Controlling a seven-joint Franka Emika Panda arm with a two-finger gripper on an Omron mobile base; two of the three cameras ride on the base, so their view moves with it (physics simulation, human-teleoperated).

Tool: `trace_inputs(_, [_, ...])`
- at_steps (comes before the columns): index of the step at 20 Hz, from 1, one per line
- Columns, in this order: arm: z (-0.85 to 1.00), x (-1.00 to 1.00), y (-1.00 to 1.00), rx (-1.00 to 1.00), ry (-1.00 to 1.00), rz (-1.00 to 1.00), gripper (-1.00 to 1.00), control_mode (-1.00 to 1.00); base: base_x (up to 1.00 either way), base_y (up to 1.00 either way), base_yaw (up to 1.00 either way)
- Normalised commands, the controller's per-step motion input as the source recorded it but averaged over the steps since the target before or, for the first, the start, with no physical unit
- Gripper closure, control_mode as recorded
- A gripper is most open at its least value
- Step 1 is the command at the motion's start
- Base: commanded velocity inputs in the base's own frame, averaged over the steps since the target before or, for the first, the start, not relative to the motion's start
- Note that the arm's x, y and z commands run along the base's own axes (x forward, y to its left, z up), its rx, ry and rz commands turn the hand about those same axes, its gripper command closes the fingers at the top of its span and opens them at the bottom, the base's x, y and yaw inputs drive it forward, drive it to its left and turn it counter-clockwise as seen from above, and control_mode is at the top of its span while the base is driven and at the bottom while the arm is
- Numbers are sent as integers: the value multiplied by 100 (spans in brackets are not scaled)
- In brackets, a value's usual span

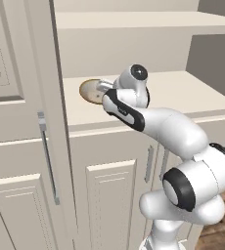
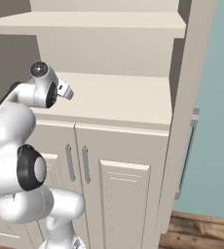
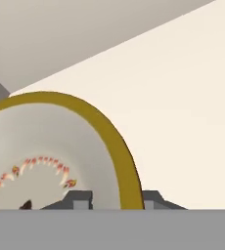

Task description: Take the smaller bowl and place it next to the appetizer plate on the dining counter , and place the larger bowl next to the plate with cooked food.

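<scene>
Two dark fingertips (image 3: 80, 199) of the gripper (image 3: 115, 200) straddle the tan-gold rim of the smaller bowl (image 3: 46, 146), one inside the pale, patterned interior and one outside on the cream counter (image 3: 183, 122); we read the jaws as pinching that rim. In the left base view we see the smaller bowl (image 1: 91, 90) resting on the counter (image 1: 183, 95) beside the tall cabinet (image 1: 16, 122). The white arm (image 1: 153, 122) reaches forward, its wrist bent down over the bowl's near edge.
</scene>
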Motion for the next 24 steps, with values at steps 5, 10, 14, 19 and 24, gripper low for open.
trace_inputs(5, [0, 3, 0, 0, 0, 0, 100, -100, 0, 0, 0])
trace_inputs(10, [0, -27, -1, 0, 0, -7, 100, -100, 0, 0, 0])
trace_inputs(14, [3, -83, -30, 0, -6, -9, 100, -100, 0, 0, 0])
trace_inputs(19, [46, -86, -57, 6, -1, -11, 100, -100, 0, 0, 0])
trace_inputs(24, [58, -84, -45, 11, 8, -2, 100, -100, 0, 0, 0])
